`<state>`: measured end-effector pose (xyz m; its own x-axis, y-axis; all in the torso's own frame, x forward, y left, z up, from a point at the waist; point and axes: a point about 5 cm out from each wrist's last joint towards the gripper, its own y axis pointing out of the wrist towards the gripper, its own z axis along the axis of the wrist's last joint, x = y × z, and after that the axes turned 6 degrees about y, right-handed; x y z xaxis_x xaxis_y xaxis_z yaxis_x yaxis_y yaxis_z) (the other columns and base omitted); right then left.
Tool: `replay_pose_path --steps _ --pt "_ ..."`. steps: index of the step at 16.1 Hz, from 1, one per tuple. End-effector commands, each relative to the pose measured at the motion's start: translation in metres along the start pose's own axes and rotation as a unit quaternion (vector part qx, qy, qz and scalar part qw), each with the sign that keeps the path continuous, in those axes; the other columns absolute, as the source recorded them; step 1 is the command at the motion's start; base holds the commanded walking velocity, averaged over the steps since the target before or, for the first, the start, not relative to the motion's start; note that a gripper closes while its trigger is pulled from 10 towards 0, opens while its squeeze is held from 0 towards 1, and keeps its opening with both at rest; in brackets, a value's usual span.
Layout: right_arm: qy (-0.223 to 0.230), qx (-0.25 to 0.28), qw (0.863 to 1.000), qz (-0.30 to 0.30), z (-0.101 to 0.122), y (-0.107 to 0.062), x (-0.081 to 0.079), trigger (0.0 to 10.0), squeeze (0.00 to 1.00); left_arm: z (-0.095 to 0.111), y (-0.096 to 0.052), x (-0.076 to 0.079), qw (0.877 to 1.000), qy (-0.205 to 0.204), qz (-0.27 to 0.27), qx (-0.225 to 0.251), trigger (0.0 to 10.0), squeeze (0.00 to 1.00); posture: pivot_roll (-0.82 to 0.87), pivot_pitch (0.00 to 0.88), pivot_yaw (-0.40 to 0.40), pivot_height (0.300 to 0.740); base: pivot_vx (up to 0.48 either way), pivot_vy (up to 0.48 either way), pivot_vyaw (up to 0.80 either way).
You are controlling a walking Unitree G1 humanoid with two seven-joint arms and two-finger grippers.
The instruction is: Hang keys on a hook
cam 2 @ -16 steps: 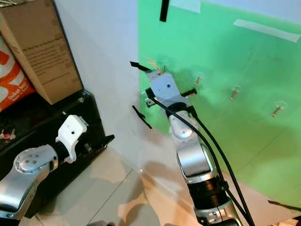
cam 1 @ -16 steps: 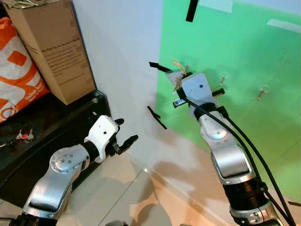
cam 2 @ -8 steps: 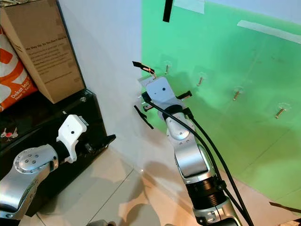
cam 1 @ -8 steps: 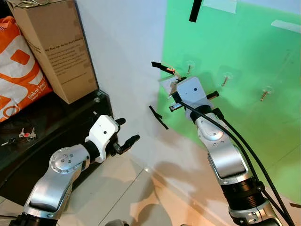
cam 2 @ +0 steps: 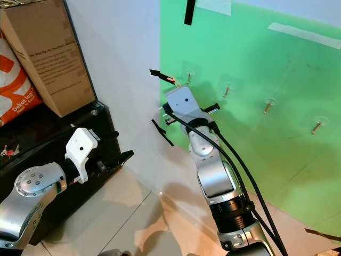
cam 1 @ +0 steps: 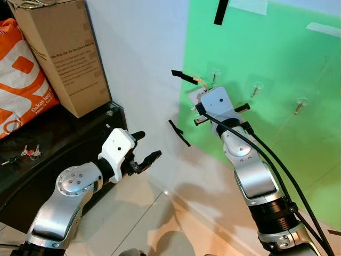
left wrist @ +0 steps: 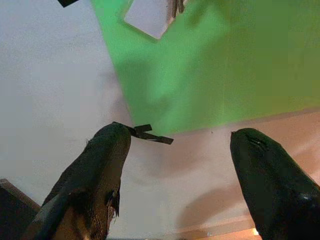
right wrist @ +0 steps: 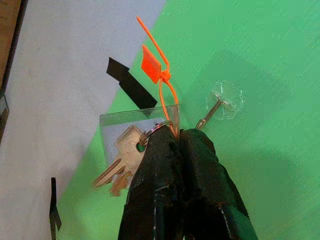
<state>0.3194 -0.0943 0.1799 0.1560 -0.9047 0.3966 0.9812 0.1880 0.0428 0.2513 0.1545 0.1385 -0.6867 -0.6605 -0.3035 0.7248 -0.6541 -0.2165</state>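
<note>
The right gripper (right wrist: 176,145) is reaching up to the green wall panel (cam 2: 277,58), its two black fingers pressed together and pinching the ring of the keys (right wrist: 122,165). The keys are hanging just beside the clamped fingertips, with a clear tag (right wrist: 127,122) behind them and an orange zip tie (right wrist: 152,65) rising from the ring. Just past the fingertips, the first hook (right wrist: 212,112), a metal peg on a clear suction cup, is standing close to the ring; whether the ring is touching it cannot be told. Three more hooks (cam 2: 269,104) are lining the panel further from the jaws. Strips of black tape (right wrist: 129,82) are sticking to the white wall (cam 1: 138,48) beside the panel's edge.

The left gripper (cam 1: 144,160) is hovering low, well apart from the keys, with its fingers (left wrist: 100,165) spread wide and holding nothing, pointing at the wall by the green panel's lower corner.

On the black shelf (cam 1: 58,144) to the robot's left, a cardboard box (cam 1: 58,53) is bearing small printed text too fine to read, and an orange bag (cam 1: 21,85) is showing white lettering that appears to begin "Dekat". A second bunch of keys (cam 1: 26,153) is lying on the shelf.
</note>
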Motion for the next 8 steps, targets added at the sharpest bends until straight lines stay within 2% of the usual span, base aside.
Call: replay_pose_path --steps 1,4,8 --pt "0.002 0.026 1.0 -0.008 0.008 0.0 0.004 10.0 0.0 0.003 -0.002 -0.001 1.0 0.004 -0.002 0.002 10.0 0.0 0.0 0.0 0.01 0.74 0.0 0.0 0.0" --pt "0.005 0.046 0.999 -0.013 0.015 0.0 0.005 10.0 0.0 0.003 -0.001 -0.001 1.0 0.004 -0.003 0.001 10.0 0.0 0.0 0.0 0.011 0.74 0.0 0.0 0.0" --pt "-0.014 0.004 1.0 -0.02 0.002 0.002 0.008 10.0 0.0 0.003 -0.001 -0.001 1.0 0.003 -0.004 0.001 10.0 0.0 0.0 0.0 0.011 0.74 0.0 0.0 0.0"
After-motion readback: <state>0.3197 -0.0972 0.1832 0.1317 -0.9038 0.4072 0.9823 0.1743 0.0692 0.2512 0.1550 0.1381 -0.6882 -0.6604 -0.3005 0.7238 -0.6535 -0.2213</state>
